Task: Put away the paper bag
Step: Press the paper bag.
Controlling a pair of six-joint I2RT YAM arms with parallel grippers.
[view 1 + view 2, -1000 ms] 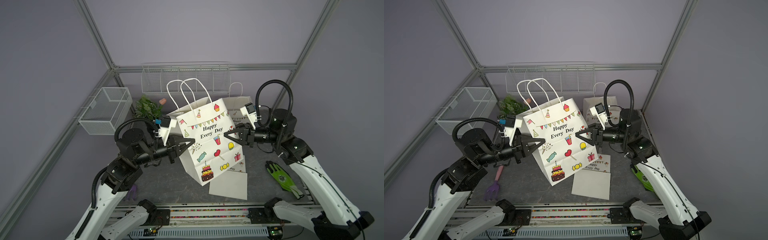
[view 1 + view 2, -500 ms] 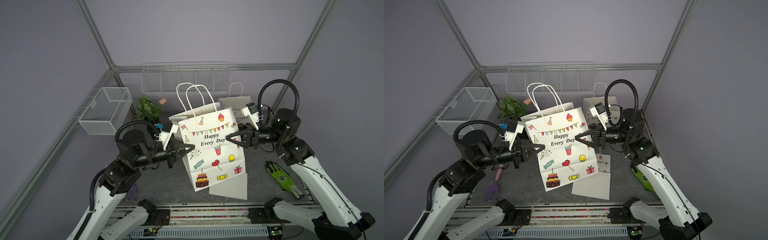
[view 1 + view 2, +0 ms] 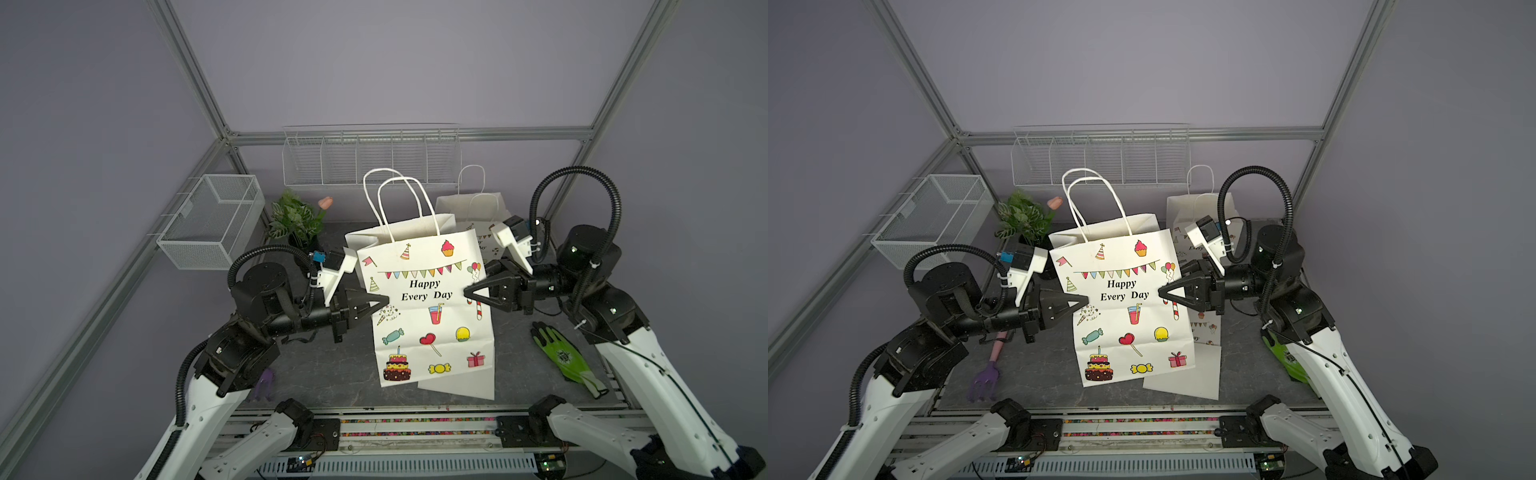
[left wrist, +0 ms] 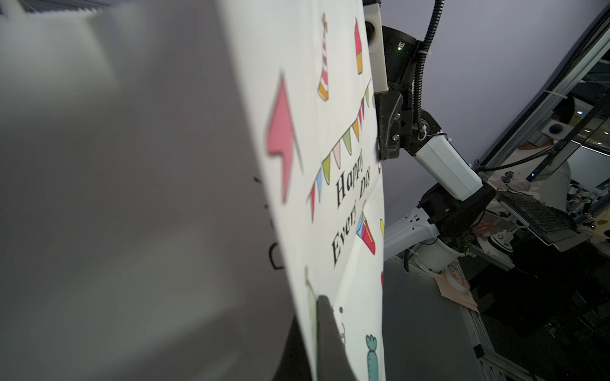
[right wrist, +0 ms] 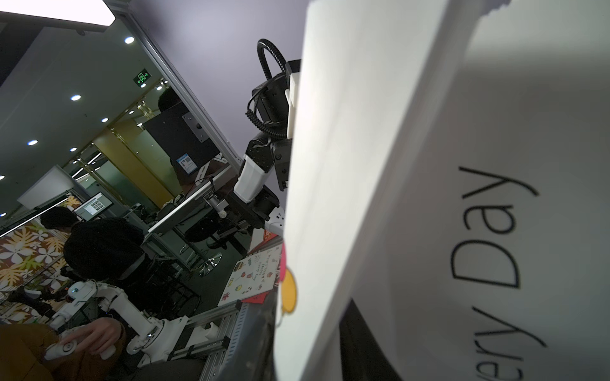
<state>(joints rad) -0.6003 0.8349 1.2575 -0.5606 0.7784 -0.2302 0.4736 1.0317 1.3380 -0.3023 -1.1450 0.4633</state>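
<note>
Currently paper bag point(image 3: 428, 316) upright and unfolded, left hand point(image 3: 384, 300) clamped on its edge, right hand point(image 3: 467, 291) grip not discernible; stowing pending.

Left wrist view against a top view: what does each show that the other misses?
Only the left wrist view: a seated person outside the cell. Only a top view: the wire basket, the green glove and a second white bag. Both: the paper bag, with the left gripper closed on one edge and the right gripper at the opposite edge.
</note>
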